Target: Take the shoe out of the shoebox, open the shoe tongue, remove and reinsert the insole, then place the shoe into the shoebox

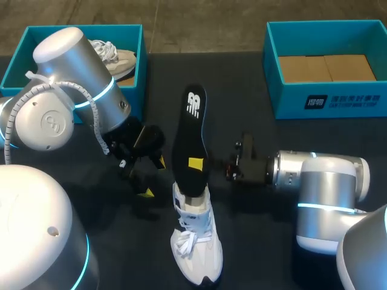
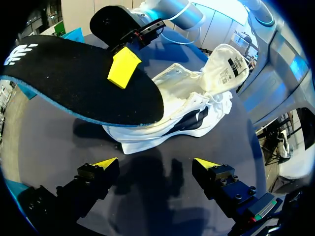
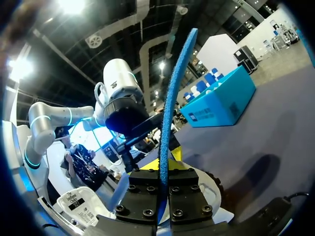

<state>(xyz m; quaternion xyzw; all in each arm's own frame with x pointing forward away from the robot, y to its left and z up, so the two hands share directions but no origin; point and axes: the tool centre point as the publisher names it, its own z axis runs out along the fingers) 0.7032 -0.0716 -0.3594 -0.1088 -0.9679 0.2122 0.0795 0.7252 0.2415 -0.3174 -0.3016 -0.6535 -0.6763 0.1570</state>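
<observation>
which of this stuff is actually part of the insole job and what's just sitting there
In the job:
white shoe on the table
black insole
right gripper, fingers shut on the insole
left gripper, fingers open, beside the shoe
a teal shoebox: left box or right box, cannot tell which

Lying about:
second shoe in the left box
cardboard in the right box

L arm (image 1: 72, 66) is slanting down on the left of the shoe (image 1: 196, 241), L pincer (image 2: 156, 164) hanging open just left of its heel, fingers (image 2: 106, 164) spread wide. R arm (image 1: 326, 181) is lying level to the shoe's right, R pincer (image 1: 196, 163) clamping the insole (image 1: 190, 127) from both sides just above the heel.
</observation>
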